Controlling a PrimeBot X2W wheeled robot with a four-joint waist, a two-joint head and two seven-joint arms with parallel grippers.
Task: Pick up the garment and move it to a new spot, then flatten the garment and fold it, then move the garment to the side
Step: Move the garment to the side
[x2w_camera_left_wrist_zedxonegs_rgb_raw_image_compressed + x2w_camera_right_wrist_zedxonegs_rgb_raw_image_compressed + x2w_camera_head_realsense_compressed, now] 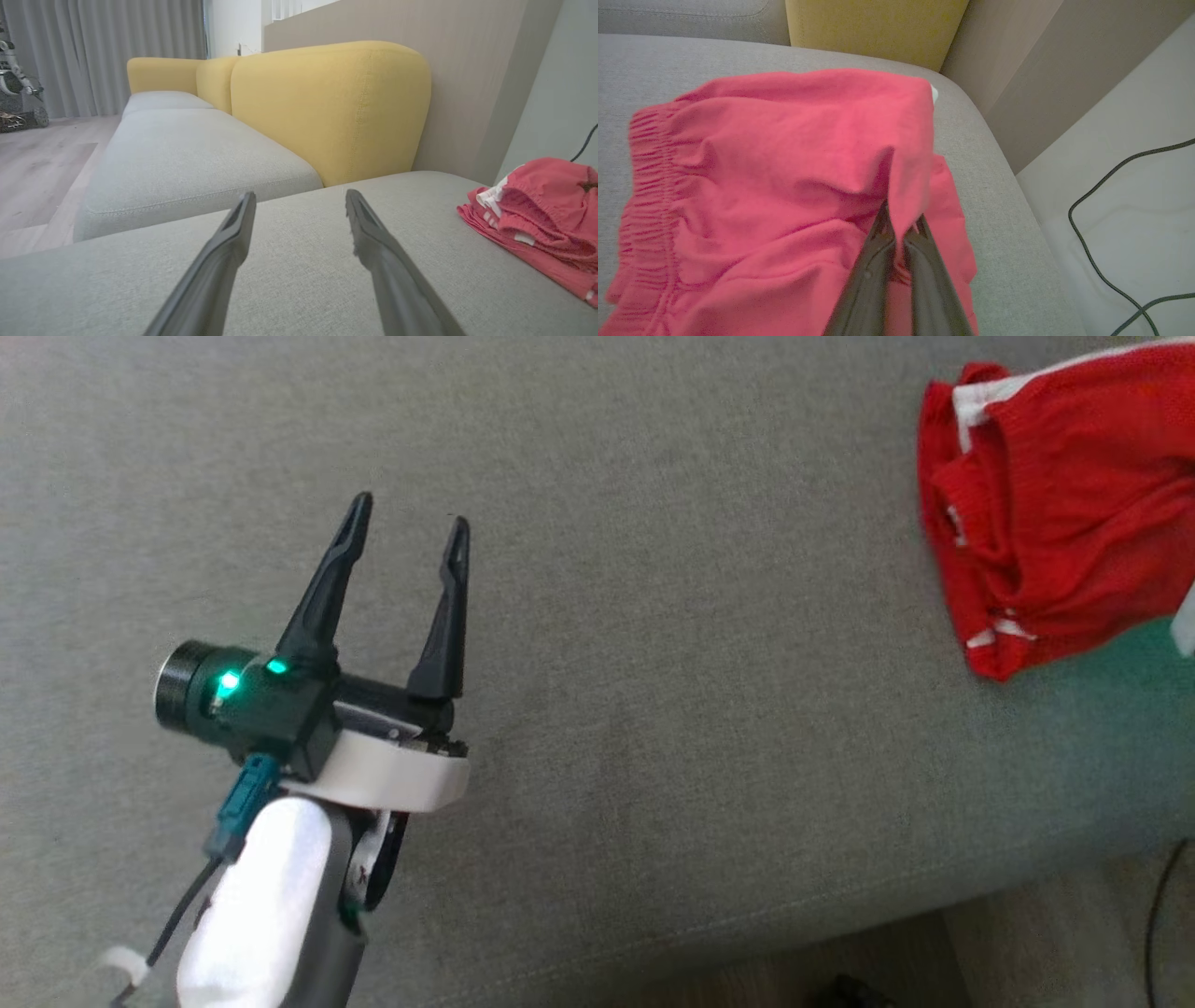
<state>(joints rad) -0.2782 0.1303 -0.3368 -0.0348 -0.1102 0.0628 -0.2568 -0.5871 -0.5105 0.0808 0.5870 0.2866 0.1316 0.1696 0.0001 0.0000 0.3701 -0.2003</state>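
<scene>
The garment [1055,513] is a pair of red shorts with white trim, bunched at the right end of the grey sofa seat [653,616]. My left gripper [406,523] hovers open over bare cushion at the lower left, far from the cloth. From the left wrist the garment [542,214] lies off to the right of my left gripper [301,198], whose spread fingers hold nothing. My right gripper [901,214] is shut on a fold of the garment [784,163], which drapes up around the fingertips.
A yellow backrest [327,107] stands behind the seat, with a second grey cushion [187,154] beyond. The sofa's front edge [747,933] runs along the bottom. A black cable [1101,252] hangs against the pale wall right of the sofa. Wooden floor [37,163] lies far left.
</scene>
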